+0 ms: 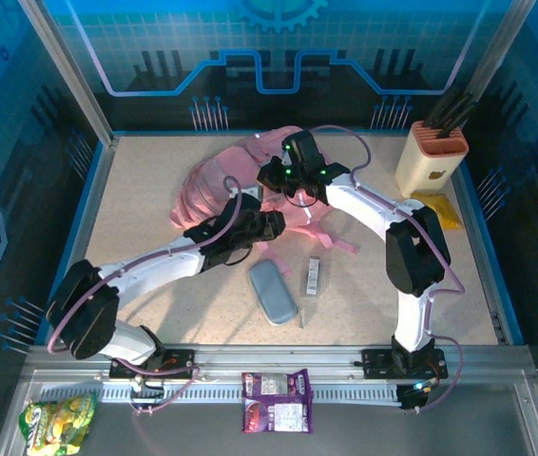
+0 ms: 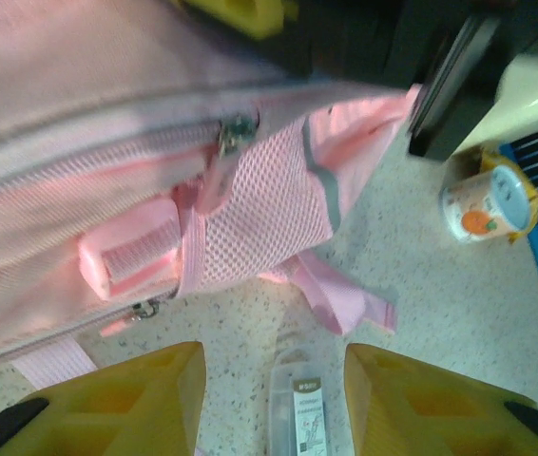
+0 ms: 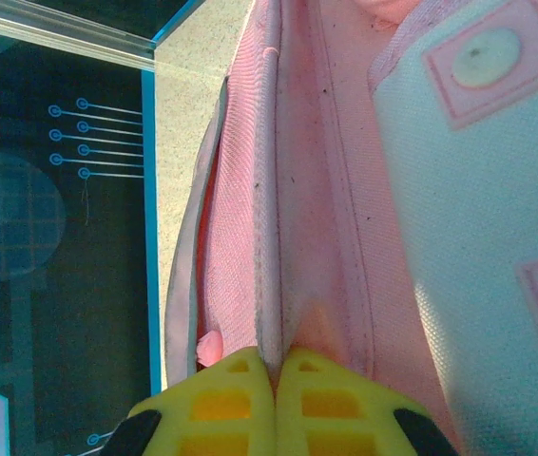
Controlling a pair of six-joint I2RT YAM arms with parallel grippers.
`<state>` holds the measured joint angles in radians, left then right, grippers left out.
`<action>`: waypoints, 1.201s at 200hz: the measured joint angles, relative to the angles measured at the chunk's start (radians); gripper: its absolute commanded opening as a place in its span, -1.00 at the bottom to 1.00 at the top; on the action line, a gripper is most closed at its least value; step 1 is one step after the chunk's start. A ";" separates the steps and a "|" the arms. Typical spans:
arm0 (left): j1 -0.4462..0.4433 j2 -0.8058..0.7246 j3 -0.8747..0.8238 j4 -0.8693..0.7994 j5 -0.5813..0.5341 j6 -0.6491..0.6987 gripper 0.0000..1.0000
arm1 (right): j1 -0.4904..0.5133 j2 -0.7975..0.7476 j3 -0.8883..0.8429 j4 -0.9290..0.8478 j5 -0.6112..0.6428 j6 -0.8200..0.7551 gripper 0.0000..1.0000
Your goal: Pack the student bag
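Right gripper (image 3: 276,366) is pressed together on a ridge of pink fabric, pinching the student bag (image 1: 217,185), which lies at the far middle of the desk (image 1: 355,318) with a good part of it hidden under both arms. Left gripper (image 2: 274,380) is spread, nothing between its yellow fingers (image 2: 126,399), hanging just near of the bag's mesh pocket (image 2: 259,214) and a zip pull (image 2: 236,135). Below it is a clear pack (image 2: 297,413), cut off by the frame edge (its label carries print, too blurred to read). Near the bag lies a grey case (image 1: 273,292). Far right stands a cream holder (image 1: 431,157) with an orange mark on its side, shape unclear, and a yellow packet (image 1: 440,211) beside it. On the near rail sits a purple packet (image 1: 277,401), its lettering too small to make out.
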<state>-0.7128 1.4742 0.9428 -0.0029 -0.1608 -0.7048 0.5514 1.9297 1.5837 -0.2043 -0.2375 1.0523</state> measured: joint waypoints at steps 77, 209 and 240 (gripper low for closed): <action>-0.031 0.148 0.116 0.008 -0.121 0.021 -0.14 | -0.007 0.000 0.000 0.017 -0.003 0.058 -1.00; -0.068 0.225 0.249 -0.177 -0.419 -0.059 -0.30 | -0.008 0.000 -0.014 0.094 0.006 0.135 -1.00; -0.071 0.230 0.278 -0.226 -0.493 -0.088 -0.46 | -0.007 0.000 -0.018 0.101 0.013 0.138 -1.00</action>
<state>-0.7837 1.7046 1.2205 -0.2287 -0.6537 -0.7929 0.5442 1.9297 1.5654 -0.1036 -0.2241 1.1900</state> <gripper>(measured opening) 0.293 0.063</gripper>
